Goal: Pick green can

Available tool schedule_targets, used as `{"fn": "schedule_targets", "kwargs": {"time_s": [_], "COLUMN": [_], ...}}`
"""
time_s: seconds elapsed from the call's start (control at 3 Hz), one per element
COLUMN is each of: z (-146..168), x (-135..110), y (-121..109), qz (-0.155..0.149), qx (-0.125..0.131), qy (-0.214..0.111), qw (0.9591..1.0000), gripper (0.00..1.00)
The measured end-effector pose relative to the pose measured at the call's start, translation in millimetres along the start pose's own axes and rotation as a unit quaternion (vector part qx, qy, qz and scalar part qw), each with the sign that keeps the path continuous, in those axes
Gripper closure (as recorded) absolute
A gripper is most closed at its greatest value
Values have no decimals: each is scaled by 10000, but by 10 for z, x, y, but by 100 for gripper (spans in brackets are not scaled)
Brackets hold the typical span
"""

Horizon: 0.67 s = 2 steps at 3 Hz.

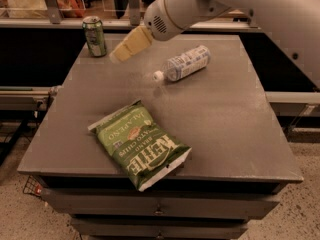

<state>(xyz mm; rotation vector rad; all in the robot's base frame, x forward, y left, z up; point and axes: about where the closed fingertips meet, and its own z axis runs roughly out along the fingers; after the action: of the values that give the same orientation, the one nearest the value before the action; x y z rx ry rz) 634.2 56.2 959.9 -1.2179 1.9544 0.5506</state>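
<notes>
The green can (94, 36) stands upright at the 11 o'clock corner of the table (225, 114). The claw (120, 53) hangs near it, at the can's 4 o'clock, not touching. A clear bottle (183, 63) lies on its side near 12 o'clock, and a green chip bag (140, 144) lies flat toward 7 o'clock.

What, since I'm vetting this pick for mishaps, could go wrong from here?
1. The green can stands upright at the table's far left corner. The gripper hangs just to its right, so a glancing contact might tip the can or push it over the edge.
2. The clear plastic bottle lies on its side below the arm. A low sweep could set it rolling.
</notes>
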Motion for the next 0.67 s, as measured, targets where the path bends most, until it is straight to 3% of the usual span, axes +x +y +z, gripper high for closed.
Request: {"fn": "schedule_targets", "kwargs": {"time_s": [0.33,0.67], "z": [608,1040], "x": [-164,-337], "y": [-202,-349], "qz": [258,363], "qx": [-89,17], "qy": [-456,-728], "qw": [9986,9967], "gripper": [0,0]}}
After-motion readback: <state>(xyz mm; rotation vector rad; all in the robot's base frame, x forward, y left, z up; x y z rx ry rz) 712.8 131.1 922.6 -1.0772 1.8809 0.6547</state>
